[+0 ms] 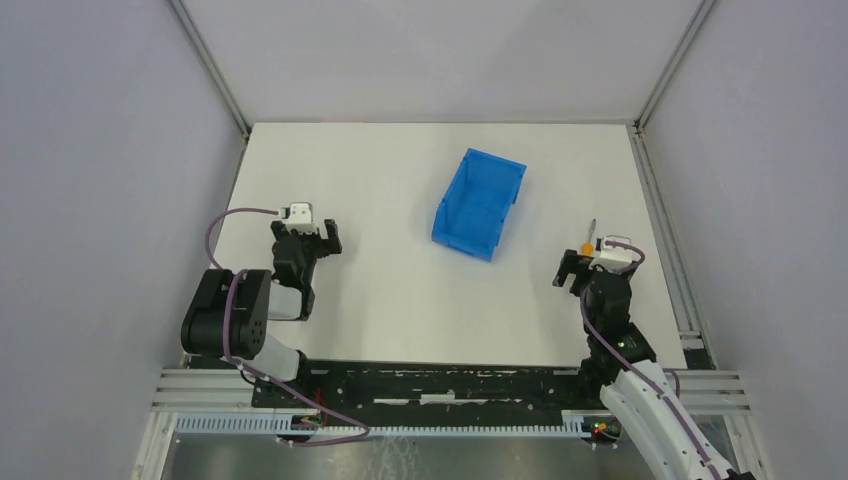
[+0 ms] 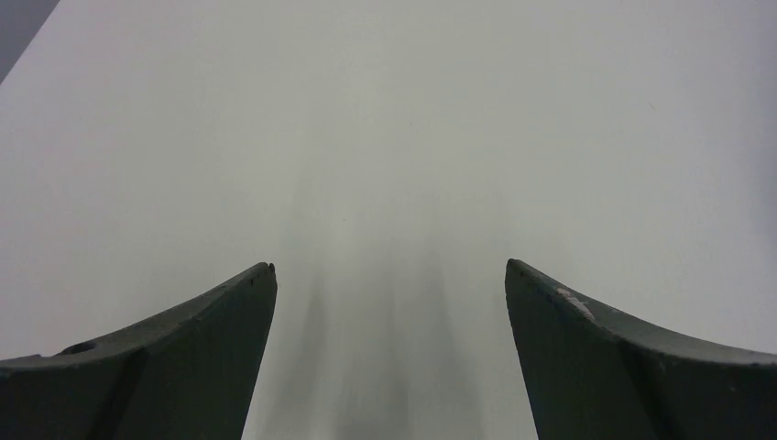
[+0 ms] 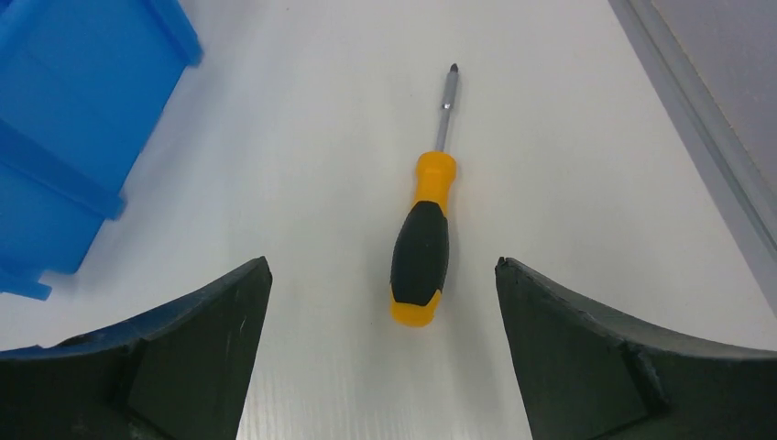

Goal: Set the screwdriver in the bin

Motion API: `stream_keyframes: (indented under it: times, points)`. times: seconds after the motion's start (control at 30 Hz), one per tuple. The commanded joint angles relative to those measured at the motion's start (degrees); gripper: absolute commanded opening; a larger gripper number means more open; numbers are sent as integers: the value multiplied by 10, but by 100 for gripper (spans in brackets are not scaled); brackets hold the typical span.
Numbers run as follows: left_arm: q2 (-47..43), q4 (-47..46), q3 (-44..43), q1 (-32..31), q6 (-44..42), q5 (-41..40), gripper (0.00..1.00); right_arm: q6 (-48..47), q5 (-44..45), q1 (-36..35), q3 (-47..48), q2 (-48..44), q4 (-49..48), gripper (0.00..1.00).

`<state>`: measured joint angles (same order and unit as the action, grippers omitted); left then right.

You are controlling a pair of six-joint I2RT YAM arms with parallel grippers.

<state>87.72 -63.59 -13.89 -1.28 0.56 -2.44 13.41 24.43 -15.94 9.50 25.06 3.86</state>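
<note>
1. Top view: white tabletop (image 1: 400,310) inside a grey-walled enclosure. The bright blue rectangular plastic bin (image 1: 479,203) sits mid-table, with nothing visible inside. The small screwdriver (image 1: 588,238), with an orange-and-black handle and a thin grey metal shaft, lies flat on the table. It is well right of the bin, near the right edge. Hovering over its handle end is the right gripper (image 1: 588,262). The left gripper (image 1: 305,235) sits well apart on the left side.
2. Left wrist: jaws spread, only bare table between them.
3. Right wrist: jaws wide apart either side of the handle, not touching it. The tip points away, and a corner of the bin shows upper left.
4. Status: nothing done yet. Grasp, lift, carry to the bin and release are all left.
</note>
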Motion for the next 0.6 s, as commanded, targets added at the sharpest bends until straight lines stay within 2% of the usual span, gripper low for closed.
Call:
stream_keyframes:
  times: [0.0, 0.13, 0.23, 0.3, 0.4, 0.5, 0.57]
  points:
    - [1, -27, -5, 3, 9, 3, 100, 3, 51, 1, 3, -20, -45, 98]
    - [2, -27, -5, 3, 9, 2, 100, -2, 60, 2, 40, -22, -40, 98]
    - [1, -27, -5, 3, 9, 2, 100, -25, 57, 2, 98, 11, -11, 98]
    - [2, -27, -5, 3, 9, 2, 100, -22, 70, 3, 163, 71, 29, 98]
    - [1, -27, -5, 3, 9, 2, 100, -17, 81, 13, 302, 217, 134, 98]
    - [1, -28, -5, 3, 9, 3, 100, -14, 6, 65, 427, 361, 225, 98]
    - [2, -27, -5, 3, 9, 2, 100, -23, -51, 97, 471, 436, 239, 98]
